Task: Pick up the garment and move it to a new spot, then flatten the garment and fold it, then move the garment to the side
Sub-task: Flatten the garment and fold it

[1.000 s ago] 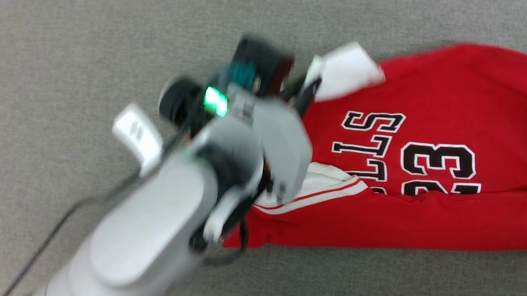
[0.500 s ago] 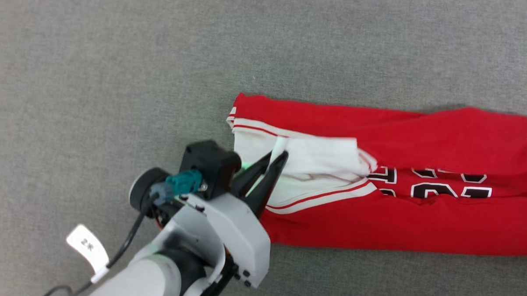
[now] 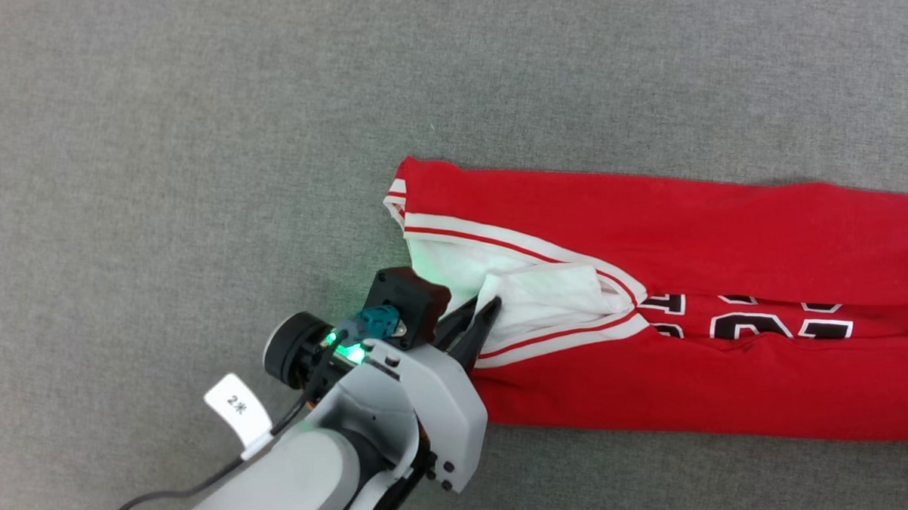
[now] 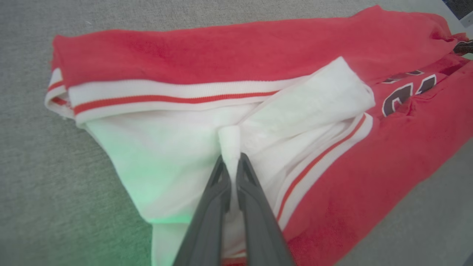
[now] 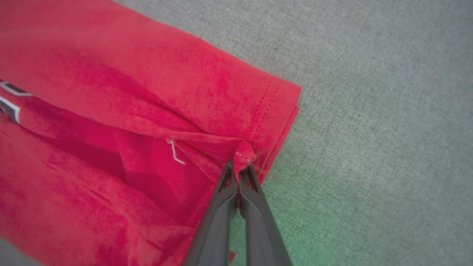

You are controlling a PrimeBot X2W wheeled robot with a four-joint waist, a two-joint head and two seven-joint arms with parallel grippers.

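1. Red jersey (image 3: pixel 706 384) lies on the grey carpet (image 3: pixel 202 125) as a long narrow band, with both long sides turned in over the front print. Pick-up, move and flattening look done, and the fold is approx. half way.
2. Left to do, in my judgement: release both ends, fold the band across its length, then move it to the side.
3. Left gripper (image 4: pixel 230 162): jaws nearly closed, pinching a white fold of cloth at the armhole end. The rest of the jersey spreads ahead of the tips and to both sides.
4. Right gripper (image 5: pixel 239 166): jaws fully closed on a small red pinch at the hem corner. The jersey runs ahead & left of the tips, with bare carpet at the right.
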